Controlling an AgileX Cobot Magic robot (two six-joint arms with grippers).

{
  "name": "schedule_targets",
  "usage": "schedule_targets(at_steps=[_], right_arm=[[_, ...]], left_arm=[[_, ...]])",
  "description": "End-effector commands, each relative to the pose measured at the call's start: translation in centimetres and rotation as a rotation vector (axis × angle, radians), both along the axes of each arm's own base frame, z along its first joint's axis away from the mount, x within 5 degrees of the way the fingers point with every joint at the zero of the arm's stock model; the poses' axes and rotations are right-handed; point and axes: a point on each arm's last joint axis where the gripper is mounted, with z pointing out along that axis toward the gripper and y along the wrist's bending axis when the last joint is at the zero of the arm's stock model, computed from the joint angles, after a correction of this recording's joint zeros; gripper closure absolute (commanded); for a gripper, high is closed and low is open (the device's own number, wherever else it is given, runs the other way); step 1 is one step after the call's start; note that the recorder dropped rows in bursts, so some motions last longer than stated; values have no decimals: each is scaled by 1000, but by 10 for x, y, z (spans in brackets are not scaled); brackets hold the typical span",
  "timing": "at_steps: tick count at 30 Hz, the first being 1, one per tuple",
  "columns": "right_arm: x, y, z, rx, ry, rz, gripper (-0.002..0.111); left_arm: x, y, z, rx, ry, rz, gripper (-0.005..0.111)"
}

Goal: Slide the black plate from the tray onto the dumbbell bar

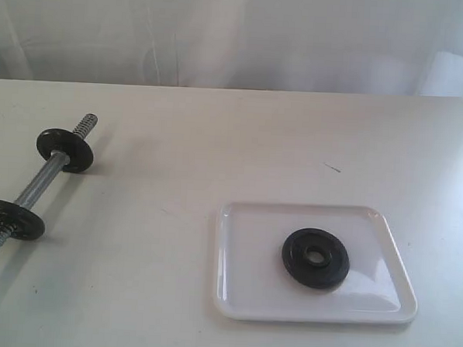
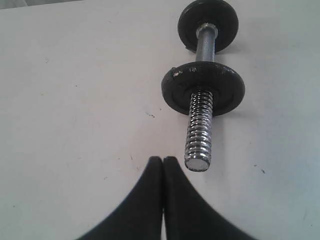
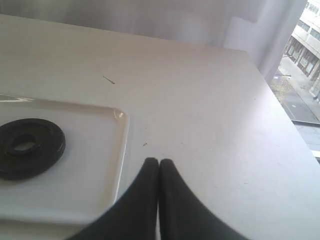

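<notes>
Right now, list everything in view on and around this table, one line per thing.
table: one, white, under everything
tray: one, glossy white, on the table, right of centre in the exterior view
black plate: one, matte black, lying flat in the tray
dumbbell bar: one, silver, at the table's left side
other discs: two, black, on the bar, apart from each other
curtain: one, white, behind the table
left hand: one, black, shut and empty, near the bar's threaded end
right hand: one, black, shut and empty, beside the tray's edge
</notes>
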Motion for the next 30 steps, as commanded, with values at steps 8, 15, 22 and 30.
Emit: schedule_targets(at_steps=[8, 15, 22, 30], right_arm=[[0, 0, 0, -7, -7, -1, 108], [0, 0, 0, -7, -5, -1, 108], [0, 0, 0, -7, -5, -1, 108], [0, 0, 0, -7, -7, -1, 108]], left_arm=[[0, -1, -1, -9, 0, -7, 107], [0, -1, -1, -9, 0, -7, 107], [0, -1, -1, 120, -1, -55, 107], [5, 0, 18, 124, -215, -31, 107]])
